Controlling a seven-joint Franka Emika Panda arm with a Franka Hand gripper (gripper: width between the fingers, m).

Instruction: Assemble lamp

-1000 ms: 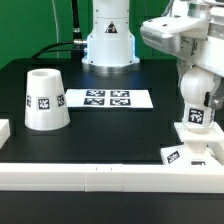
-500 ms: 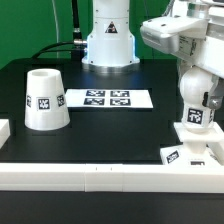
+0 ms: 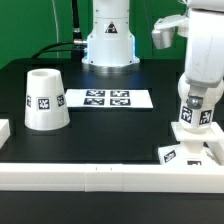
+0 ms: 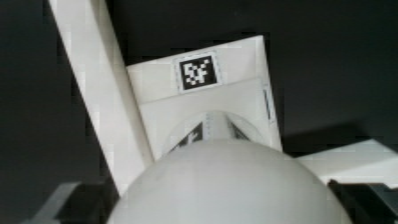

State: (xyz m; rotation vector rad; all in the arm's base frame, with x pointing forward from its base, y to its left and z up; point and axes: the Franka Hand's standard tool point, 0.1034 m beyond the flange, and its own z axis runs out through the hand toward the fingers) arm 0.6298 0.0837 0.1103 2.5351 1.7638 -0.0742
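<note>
My gripper (image 3: pixel 196 106) is shut on the white round-topped bulb (image 3: pixel 194 122) and holds it upright over the low square base block (image 3: pixel 184 152) at the front of the exterior view's right. I cannot tell whether bulb and base touch. In the wrist view the bulb (image 4: pixel 217 170) fills the lower middle between the dark fingers (image 4: pixel 64 204), with the tagged base block (image 4: pixel 210 80) beyond it. The tapered shade (image 3: pixel 44 100) stands mouth up, alone, at the exterior view's left.
The marker board (image 3: pixel 108 98) lies flat in the middle of the black table. The long white rail (image 3: pixel 100 176) runs along the front edge, right beside the base block; it also shows in the wrist view (image 4: pixel 96 100). The arm's base (image 3: pixel 108 40) stands at the back.
The arm's hand has turned about its upright axis over the base block. The tags on the bulb now face a different way. The shade has not moved.
</note>
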